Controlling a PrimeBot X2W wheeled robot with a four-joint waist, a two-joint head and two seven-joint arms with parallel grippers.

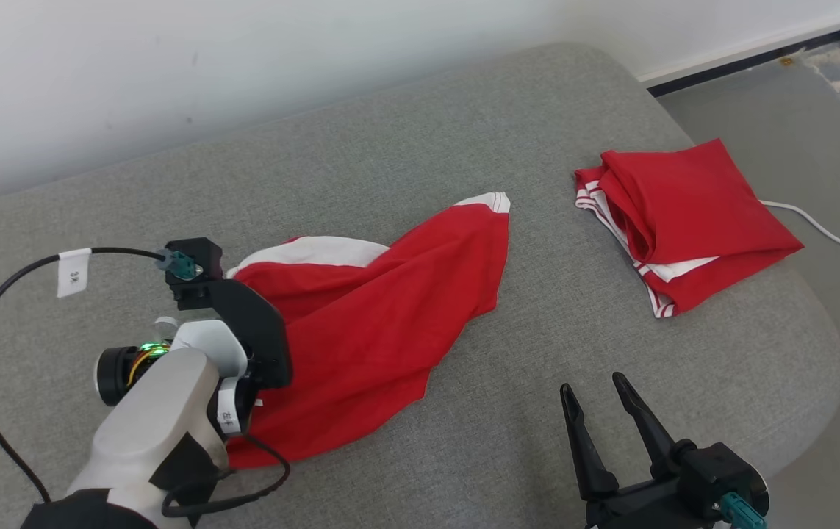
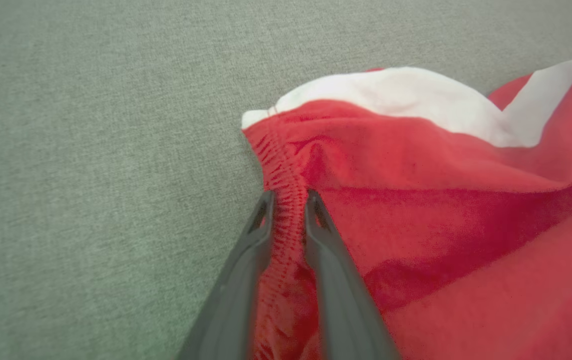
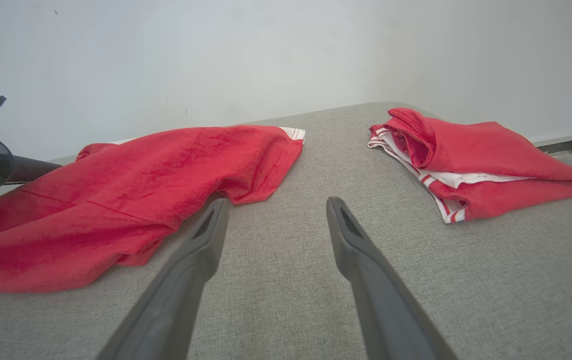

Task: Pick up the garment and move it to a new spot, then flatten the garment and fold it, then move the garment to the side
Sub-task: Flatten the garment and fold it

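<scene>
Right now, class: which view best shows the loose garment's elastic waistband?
Left wrist view: the waistband sits close-up, pinched by the left end effector. Head view: the left arm hides that edge. Right wrist view shows the garment side-on, from afar.

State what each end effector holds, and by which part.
The left end effector grips the red garment by its gathered elastic edge. The right end effector is open and holds nothing.

The head view looks down on the grey cushion (image 1: 464, 132), its far edge against the wall (image 1: 170, 73). The left wrist view sits close over the elastic waistband (image 2: 286, 165) of the red garment (image 2: 441, 225). The right wrist view skims low across the cushion toward the wall, sharing that garment and the folded red garment (image 3: 466, 145) with the head view.
</scene>
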